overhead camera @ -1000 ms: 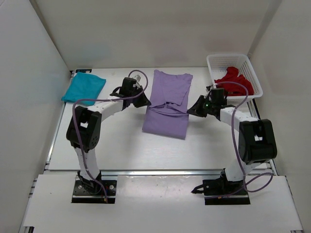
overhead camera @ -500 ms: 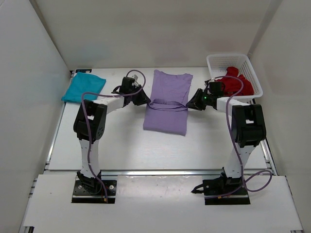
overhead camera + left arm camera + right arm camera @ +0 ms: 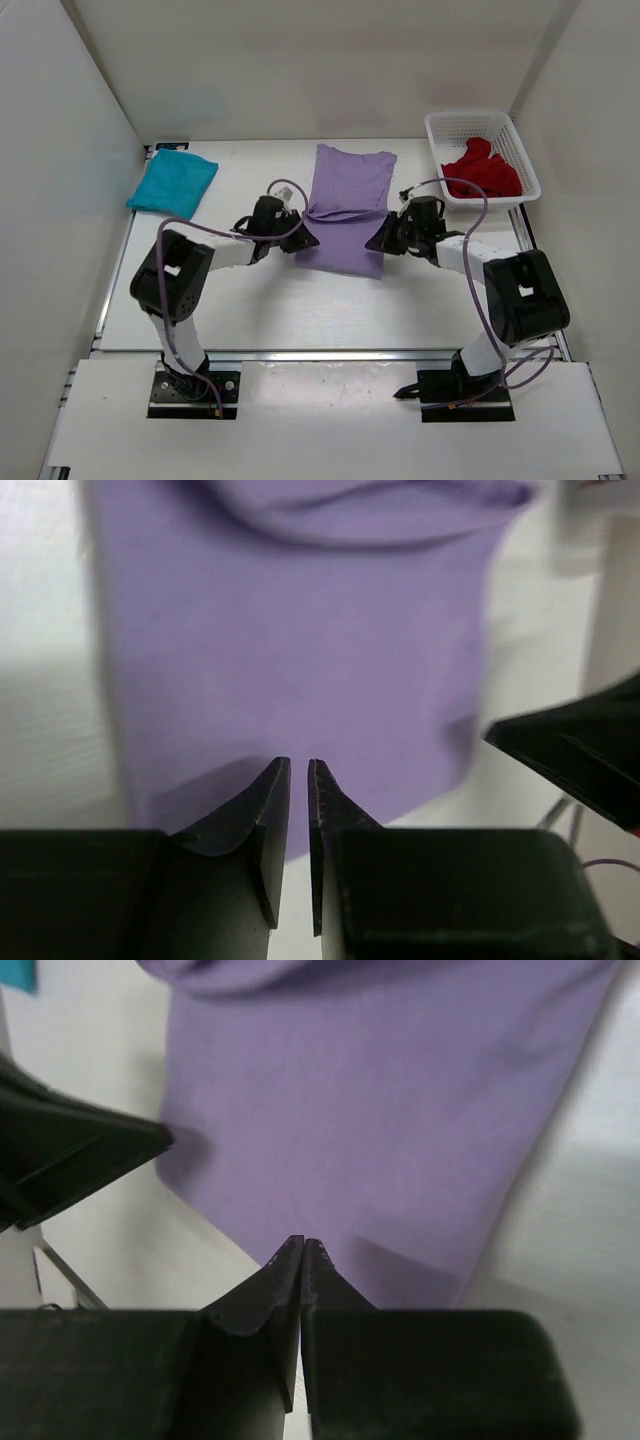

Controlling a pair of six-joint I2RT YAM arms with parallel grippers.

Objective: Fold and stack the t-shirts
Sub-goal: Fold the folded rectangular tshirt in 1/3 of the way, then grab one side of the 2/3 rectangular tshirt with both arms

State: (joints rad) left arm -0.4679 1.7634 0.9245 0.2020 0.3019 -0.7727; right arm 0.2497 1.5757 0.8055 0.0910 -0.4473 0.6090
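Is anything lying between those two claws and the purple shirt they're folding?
Nothing visible. The left gripper and the right gripper sit right at the left and right edges of the lavender shirt, with only bare table beside them.

lavender shirt | teal shirt | dark red shirt | white basket

Bright even light from above, soft faint shadows, overhead view sharp, wrist views soft and blurred

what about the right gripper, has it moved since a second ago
Yes. The right gripper has come nearer the arm bases and away from the basket.
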